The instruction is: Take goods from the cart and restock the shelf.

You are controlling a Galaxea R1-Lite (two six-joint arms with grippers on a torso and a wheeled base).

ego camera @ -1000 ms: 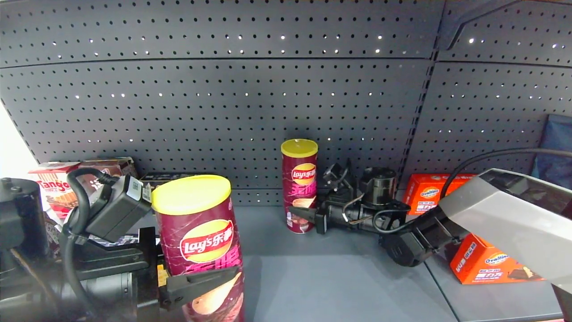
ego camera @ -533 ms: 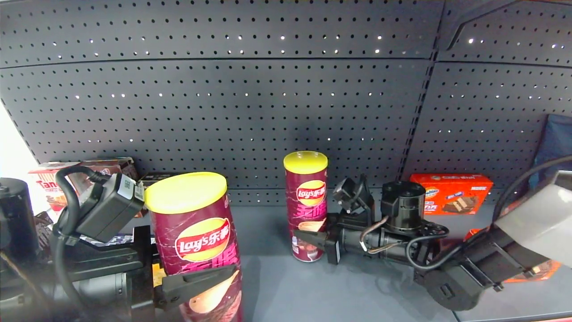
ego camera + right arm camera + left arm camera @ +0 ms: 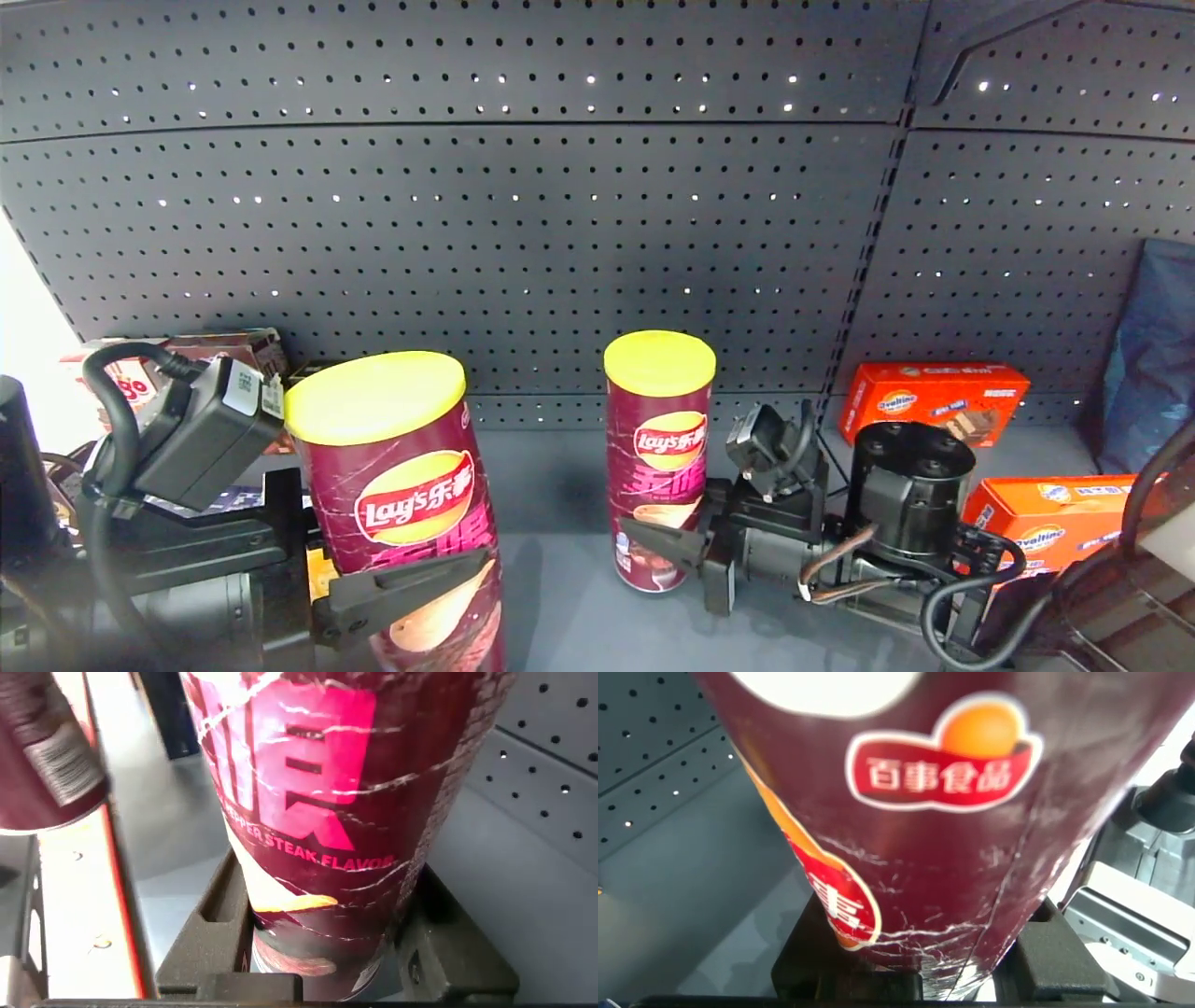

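Head view: left claw [image 3: 397,583] was clamped round the lower part of the left can [image 3: 392,495], a maroon chip tube with a yellow lid, held upright close to the camera; right claw [image 3: 658,551] was gripping the right can [image 3: 658,457] low down, same kind of tube, upright over the grey shelf [image 3: 560,597] a bit out from the perforated back panel [image 3: 467,233]; couldn't tell if its base touched the board; two orange boxes [image 3: 934,397] sat on the shelf off to the right, with a blue bag [image 3: 1148,355] beyond them.

Left wrist view: the left can [image 3: 952,831] rose straight out of the closed claw [image 3: 915,971].

Right wrist view: the right can [image 3: 327,812] was pinched in its claw [image 3: 327,971]; the left can [image 3: 47,756] showed further off.
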